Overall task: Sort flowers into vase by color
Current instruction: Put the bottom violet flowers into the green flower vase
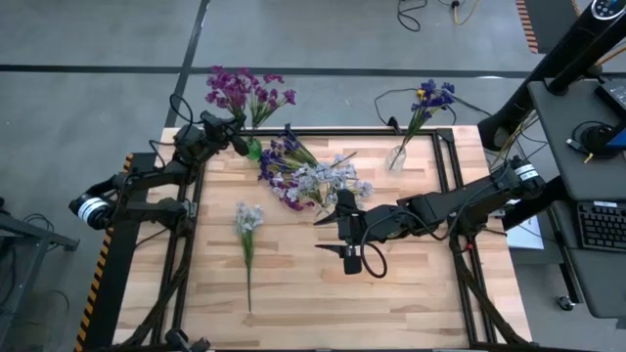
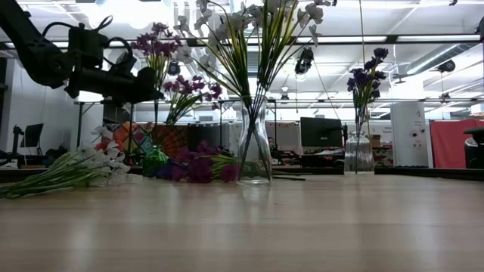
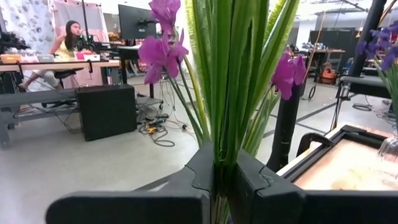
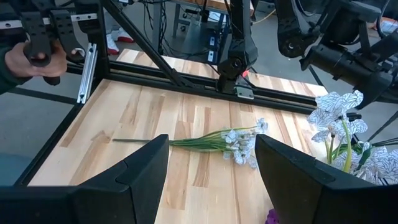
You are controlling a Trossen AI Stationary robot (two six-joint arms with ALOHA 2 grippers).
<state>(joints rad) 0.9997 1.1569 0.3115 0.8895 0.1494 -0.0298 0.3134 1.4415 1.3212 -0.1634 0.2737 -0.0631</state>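
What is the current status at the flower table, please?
Left gripper shut on magenta spray over green vase. Right gripper open, empty, mid-table. White spray lies loose. No obstruction seen.

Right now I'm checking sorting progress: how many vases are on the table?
3: a green vase at the far left beside the left hand, a clear vase mid-table, another clear vase far right. Others may be hidden.

left tool (image 1: 238, 140) clamped shut at far edge, right tool (image 1: 337, 232) open mid-table
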